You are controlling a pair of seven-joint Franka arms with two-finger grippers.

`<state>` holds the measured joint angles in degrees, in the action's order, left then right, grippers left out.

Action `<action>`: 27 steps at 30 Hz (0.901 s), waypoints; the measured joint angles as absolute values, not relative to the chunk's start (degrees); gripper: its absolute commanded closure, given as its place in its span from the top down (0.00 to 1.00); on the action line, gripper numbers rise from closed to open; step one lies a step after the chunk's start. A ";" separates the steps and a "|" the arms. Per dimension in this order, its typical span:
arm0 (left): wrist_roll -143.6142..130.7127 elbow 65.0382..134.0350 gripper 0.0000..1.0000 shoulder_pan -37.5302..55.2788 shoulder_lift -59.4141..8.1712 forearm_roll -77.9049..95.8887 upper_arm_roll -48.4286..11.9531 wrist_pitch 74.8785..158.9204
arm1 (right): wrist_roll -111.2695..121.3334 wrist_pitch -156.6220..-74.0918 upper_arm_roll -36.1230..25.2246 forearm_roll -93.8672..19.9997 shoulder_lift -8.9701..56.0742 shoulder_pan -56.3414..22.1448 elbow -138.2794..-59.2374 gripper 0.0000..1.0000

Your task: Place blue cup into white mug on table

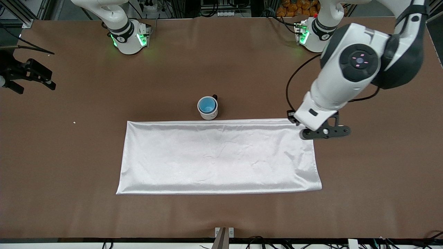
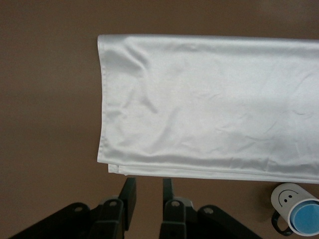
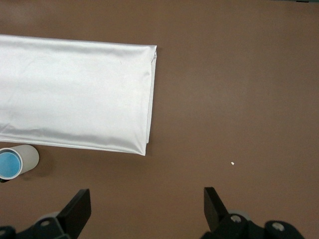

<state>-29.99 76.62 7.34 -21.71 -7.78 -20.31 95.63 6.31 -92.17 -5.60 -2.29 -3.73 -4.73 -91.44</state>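
Matte brown tabletop (image 1: 242, 55) filling nearly the whole front view. White satin cloth (image 1: 218, 157) spread flat, lightly creased, toward the camera's edge. Tiny white speck (image 1: 74, 122) toward the right arm's end. Metal framing, dark cables, orange objects (image 1: 297, 7) along the top edge.

Blue cup (image 1: 207, 104) sits sunk in the white mug (image 1: 208, 113), only its inside showing; mug's handle (image 1: 215, 97) mostly hidden; right gripper (image 1: 20, 81) cut by the front view's edge

A brown counter (image 1: 69, 166) is shown. A white cloth (image 1: 218, 155) is spread flat on it; a white mug (image 1: 207, 110) is stood just beside the cloth's farther edge.
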 measured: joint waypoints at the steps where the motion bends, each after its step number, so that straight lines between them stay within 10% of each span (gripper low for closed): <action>1: -29.26 76.62 0.30 6.76 -21.62 -7.78 -20.30 95.62 | 6.31 -92.16 -5.60 -2.29 -3.73 -4.58 -91.44 1.00; 27: -3.42 76.63 0.32 -8.97 -18.82 -7.81 -20.09 94.73 | 6.36 -91.58 -1.72 -2.29 -3.72 0.19 -91.41 1.00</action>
<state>-3.42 76.63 -8.97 -18.82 -7.81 -20.09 94.73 6.36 -91.58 -1.72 -2.29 -3.72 0.19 -91.41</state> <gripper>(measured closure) 0.687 0.000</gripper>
